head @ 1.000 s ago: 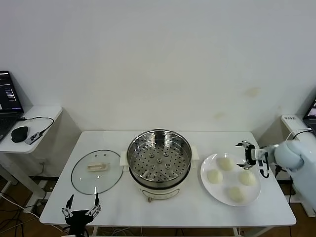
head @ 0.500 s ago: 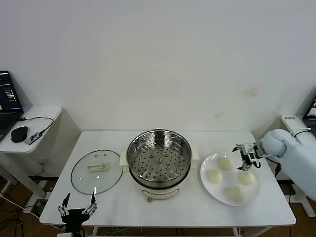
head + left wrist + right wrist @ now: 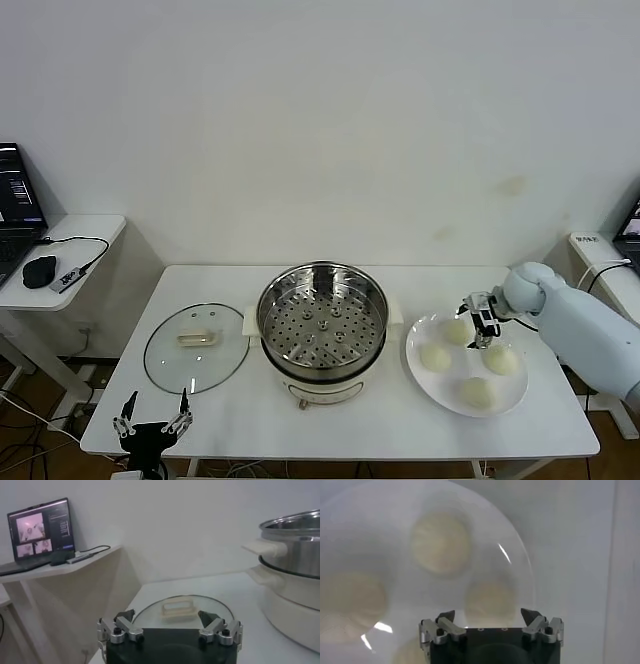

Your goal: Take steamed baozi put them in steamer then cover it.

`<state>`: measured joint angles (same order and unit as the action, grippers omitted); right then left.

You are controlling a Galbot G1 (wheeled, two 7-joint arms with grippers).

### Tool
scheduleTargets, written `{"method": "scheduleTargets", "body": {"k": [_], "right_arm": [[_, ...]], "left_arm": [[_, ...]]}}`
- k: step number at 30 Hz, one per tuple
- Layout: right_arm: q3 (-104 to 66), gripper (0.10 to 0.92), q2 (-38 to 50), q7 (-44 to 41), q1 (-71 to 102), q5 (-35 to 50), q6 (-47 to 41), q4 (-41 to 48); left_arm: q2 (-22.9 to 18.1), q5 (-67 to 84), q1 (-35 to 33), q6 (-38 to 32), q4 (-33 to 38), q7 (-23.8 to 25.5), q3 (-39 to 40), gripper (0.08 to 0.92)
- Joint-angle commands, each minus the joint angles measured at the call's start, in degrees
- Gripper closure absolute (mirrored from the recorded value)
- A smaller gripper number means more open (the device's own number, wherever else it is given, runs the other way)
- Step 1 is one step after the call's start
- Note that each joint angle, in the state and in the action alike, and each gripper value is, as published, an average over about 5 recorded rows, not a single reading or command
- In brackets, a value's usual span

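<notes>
Several cream-white baozi lie on a white plate (image 3: pixel 446 384) at the table's right; the rear one (image 3: pixel 457 331) is closest to my right gripper (image 3: pixel 479 320). That gripper hangs open over the plate's far side. In the right wrist view one baozi (image 3: pixel 490 600) lies just beyond the open gripper (image 3: pixel 487 616), and others (image 3: pixel 440 542) sit farther off. The steel steamer (image 3: pixel 322 318) stands uncovered at the centre, its perforated tray bare. The glass cover (image 3: pixel 196 348) lies flat to the left of it. My left gripper (image 3: pixel 152 424) waits open at the table's front left edge, with the cover's handle (image 3: pixel 178 607) ahead of it.
A side desk at the far left carries a laptop (image 3: pixel 42 528), a mouse (image 3: pixel 40 270) and a cable. The steamer's white base (image 3: pixel 287 610) rises close beside the cover. A white wall stands behind the table.
My right gripper has moved left from the plate's right edge to above its far side. The left gripper has drifted slightly left.
</notes>
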<state>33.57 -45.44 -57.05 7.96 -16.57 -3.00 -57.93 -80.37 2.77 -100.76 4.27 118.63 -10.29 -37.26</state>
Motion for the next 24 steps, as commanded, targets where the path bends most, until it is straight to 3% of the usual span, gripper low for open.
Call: {"method": "scheduleTargets", "body": {"k": [1,17,24], "right_arm": [[1.6,0.212,-2.0,-0.1,-1.0,-0.1,0.0,3.0],[1.2,0.381,-2.4,-0.8,-1.0,-1.6,-0.2,4.6],[3.0,0.403,-0.4,-1.7,-2.9,0.3,-0.4,1.8]], "left_arm": [[0.0,0.0,0.0,0.0,0.0,0.0,-0.1,0.177],[0.0,0.0,0.0,-0.1,-0.2,0.0,-0.1,0.177],[0.1,0.0,0.0,-0.1,0.1,0.0,-0.1,0.177]]}}
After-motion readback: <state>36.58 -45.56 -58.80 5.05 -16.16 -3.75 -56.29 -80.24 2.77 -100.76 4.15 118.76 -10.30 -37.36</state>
